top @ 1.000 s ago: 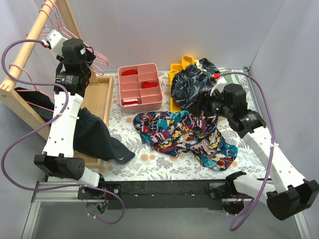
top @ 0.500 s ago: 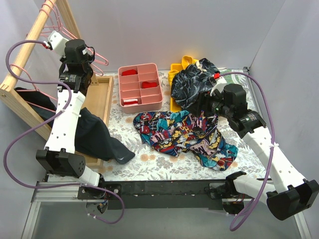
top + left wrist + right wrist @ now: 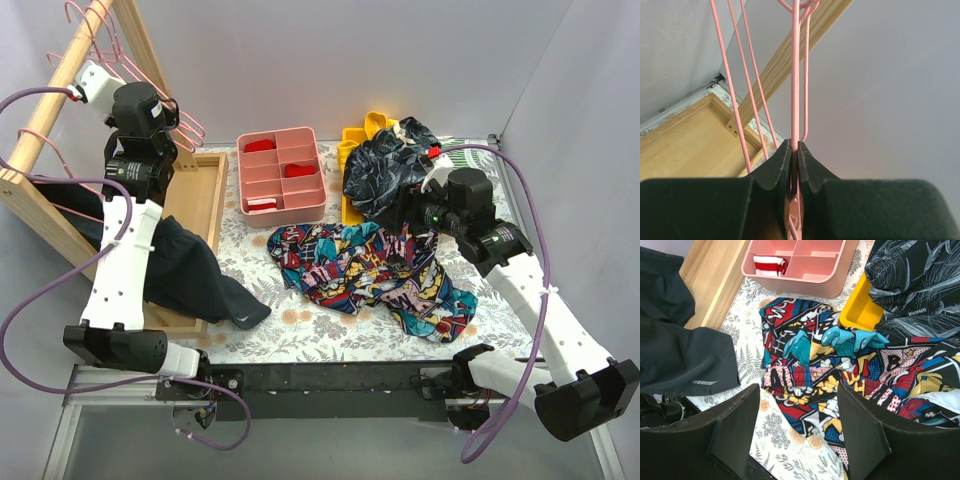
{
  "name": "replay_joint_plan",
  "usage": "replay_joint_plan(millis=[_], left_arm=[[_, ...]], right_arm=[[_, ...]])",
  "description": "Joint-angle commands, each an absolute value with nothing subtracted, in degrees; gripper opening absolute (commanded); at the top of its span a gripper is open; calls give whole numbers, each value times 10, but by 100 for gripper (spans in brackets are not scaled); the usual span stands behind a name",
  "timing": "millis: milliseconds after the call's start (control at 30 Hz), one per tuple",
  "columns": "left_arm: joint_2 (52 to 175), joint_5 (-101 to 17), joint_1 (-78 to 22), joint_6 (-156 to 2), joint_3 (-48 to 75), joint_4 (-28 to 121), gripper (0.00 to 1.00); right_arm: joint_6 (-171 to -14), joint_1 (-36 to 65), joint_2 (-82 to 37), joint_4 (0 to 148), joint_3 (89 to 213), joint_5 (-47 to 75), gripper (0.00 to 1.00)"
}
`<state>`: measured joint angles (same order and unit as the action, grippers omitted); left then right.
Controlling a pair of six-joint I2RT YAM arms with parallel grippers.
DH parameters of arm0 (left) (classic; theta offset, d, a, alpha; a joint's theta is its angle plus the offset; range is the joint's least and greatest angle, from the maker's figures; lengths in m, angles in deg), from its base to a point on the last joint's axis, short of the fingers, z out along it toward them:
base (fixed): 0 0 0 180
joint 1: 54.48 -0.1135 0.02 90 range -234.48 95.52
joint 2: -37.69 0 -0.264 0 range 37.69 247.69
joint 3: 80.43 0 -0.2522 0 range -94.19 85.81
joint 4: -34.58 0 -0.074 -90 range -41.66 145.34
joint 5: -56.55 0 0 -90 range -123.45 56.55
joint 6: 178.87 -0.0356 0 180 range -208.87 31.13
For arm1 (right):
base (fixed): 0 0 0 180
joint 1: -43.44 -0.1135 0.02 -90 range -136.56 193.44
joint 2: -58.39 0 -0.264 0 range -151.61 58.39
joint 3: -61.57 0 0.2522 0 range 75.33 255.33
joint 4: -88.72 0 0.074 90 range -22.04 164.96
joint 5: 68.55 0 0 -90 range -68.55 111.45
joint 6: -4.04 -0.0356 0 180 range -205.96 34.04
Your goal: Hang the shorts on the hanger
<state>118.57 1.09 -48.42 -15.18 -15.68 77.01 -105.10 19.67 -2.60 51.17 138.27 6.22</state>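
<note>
The table [image 3: 300, 330] is covered with a pale floral cloth. A pale wooden rail frame [image 3: 45, 120] is set along its left edge, and several pink spare hangers [image 3: 85, 20] are hung over its rail.

The shorts [image 3: 370, 270] are spread flat and crumpled at the middle of the table, right of centre, with nothing holding them. A plain black garment [image 3: 190, 270] is draped over the near end of a shallow wooden tray [image 3: 205, 200] beside the rail frame.

A dark navy garment [image 3: 385, 170] with a pale pattern is heaped at the far right, partly over a yellow tray [image 3: 352, 135]. A pink divided box [image 3: 282, 175] is placed between the wooden tray and the yellow one, and red pieces are seen in some of its compartments.

The hanger [image 3: 795, 75] is pinched on one thin wire by the left gripper [image 3: 794, 150], whose jaws are closed tight on it up beside the rail. The right gripper [image 3: 798, 387] is held above the shorts with its jaws spread wide, and nothing is gripped by it.
</note>
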Motion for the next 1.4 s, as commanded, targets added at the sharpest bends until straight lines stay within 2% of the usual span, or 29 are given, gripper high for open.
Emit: replay_joint_plan(millis=[0, 200, 833, 967, 1133, 1267, 1367], left_arm=[[1148, 44, -475, -158, -146, 765, 0], [1137, 105, -414, -171, -135, 769, 0], [1098, 403, -180, -182, -76, 731, 0], [1095, 443, -120, -199, -64, 694, 0], [1098, 503, -43, -314, -38, 576, 0], [1116, 524, 11, -391, -35, 471, 0], [1135, 524, 52, -415, -44, 447, 0]], right_arm=[[-1045, 195, -30, 530, 1393, 48, 71], [-1043, 195, -30, 529, 1394, 47, 71], [-1038, 195, -18, 527, 1385, 49, 71], [-1038, 195, -17, 526, 1385, 49, 72], [-1037, 196, -14, 519, 1389, 61, 72], [-1035, 196, -7, 511, 1394, 78, 72], [-1035, 195, 2, 503, 1397, 95, 72]])
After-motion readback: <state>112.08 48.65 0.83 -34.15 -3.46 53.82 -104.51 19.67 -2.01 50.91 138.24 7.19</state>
